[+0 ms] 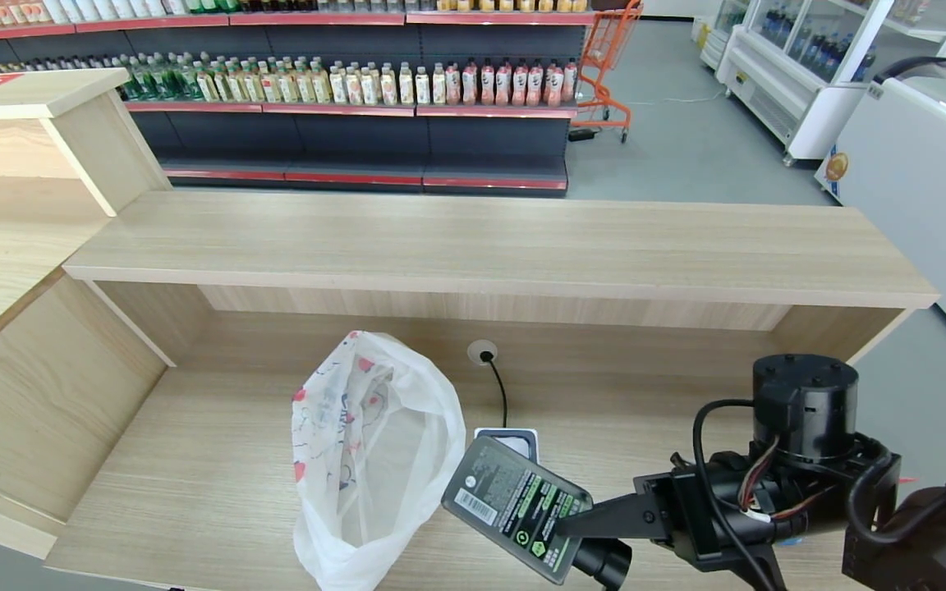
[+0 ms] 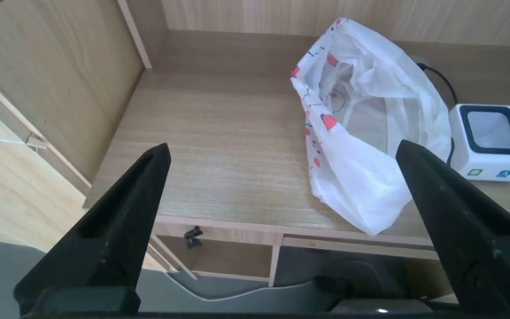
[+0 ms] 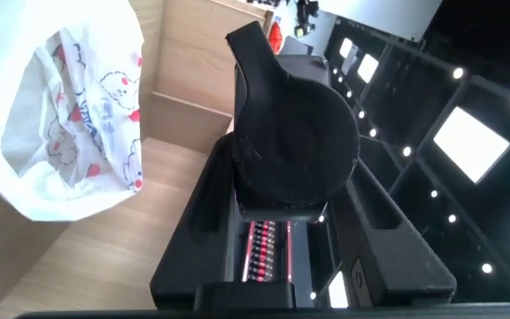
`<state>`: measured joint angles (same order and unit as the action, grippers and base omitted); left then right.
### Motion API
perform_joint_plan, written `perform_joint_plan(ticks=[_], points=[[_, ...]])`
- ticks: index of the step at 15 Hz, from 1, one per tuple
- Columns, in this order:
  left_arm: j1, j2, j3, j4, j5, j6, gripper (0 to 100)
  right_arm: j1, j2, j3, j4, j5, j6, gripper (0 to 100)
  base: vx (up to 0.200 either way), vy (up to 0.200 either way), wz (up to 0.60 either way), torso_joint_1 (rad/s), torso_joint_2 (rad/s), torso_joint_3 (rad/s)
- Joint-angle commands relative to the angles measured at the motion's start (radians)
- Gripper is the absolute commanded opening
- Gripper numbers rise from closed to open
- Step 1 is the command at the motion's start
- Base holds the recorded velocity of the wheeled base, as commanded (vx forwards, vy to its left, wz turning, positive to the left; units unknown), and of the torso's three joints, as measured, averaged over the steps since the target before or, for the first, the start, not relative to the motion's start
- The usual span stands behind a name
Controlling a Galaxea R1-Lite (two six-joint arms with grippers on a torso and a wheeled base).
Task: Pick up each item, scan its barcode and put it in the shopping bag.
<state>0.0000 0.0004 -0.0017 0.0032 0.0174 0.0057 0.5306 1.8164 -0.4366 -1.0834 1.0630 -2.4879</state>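
Right claw [image 1: 573, 525] was clamped on a flat dark package [image 1: 514, 507], held above the counter [image 1: 194, 484] at its near edge, right of the middle. Barcode and green label faced up. In the right wrist view the package [image 3: 295, 133] sat between the claw's two fingers [image 3: 197, 235].

Left claw [image 2: 283, 151] hung over the near edge with fingers [image 2: 118, 226] wide apart, nothing between them.

White shopping bag [image 1: 370, 460] with red print lay on the counter near the near edge, about mid-width, mouth open. A white scanner [image 1: 514, 439] with a dark window sat just beside the bag on its right-edge side, partly covered by the package in the head view. A black cable [image 1: 501, 394] ran from the scanner to a hole by the back wall.

Beyond the counter: shelves of bottles [image 1: 374, 82], an orange cart [image 1: 608, 57].
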Motion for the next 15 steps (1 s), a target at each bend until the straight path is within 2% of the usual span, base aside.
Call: perform_joint_plan(ticks=[1, 7, 8, 9, 11, 12, 15], points=[[0.000, 0.000, 0.000, 0.000, -0.001, 0.000, 100, 0.000, -0.009, 0.004, 0.000, 0.000, 0.000, 0, 0.000, 0.000, 0.00, 0.000, 0.00, 0.000], [0.000, 0.000, 0.000, 0.000, -0.001, 0.000, 100, -0.014, -0.040, 0.019, 0.003, -0.003, 0.010, 0, 0.000, 0.000, 0.00, 0.000, 0.00, 0.000], [0.000, 0.000, 0.000, 0.000, -0.001, 0.000, 100, -0.014, -0.069, 0.024, 0.008, -0.005, 0.092, 0, 0.000, 0.000, 0.00, 0.000, 0.00, 0.000], [0.000, 0.000, 0.000, 0.000, 0.001, 0.000, 100, -0.009, -0.131, 0.025, 0.008, -0.021, 0.254, 0, 0.000, 0.000, 0.00, 0.000, 0.00, 0.000], [0.000, 0.000, 0.000, 0.000, -0.001, 0.000, 100, -0.014, -0.322, 0.068, -0.001, -0.276, 0.589, 0, 0.000, 0.000, 0.00, 0.000, 0.00, 0.000], [0.000, 0.000, 0.000, 0.000, 0.001, 0.000, 100, -0.024, -0.387, 0.076, -0.018, -0.327, 0.676, 0, 0.000, 0.000, 0.00, 0.000, 0.00, 0.000], [0.000, 0.000, 0.000, 0.000, 0.001, 0.000, 100, -0.031, -0.456, 0.102, 0.097, -0.311, 0.873, 0, 0.000, 0.000, 0.00, 0.000, 0.00, 0.000]])
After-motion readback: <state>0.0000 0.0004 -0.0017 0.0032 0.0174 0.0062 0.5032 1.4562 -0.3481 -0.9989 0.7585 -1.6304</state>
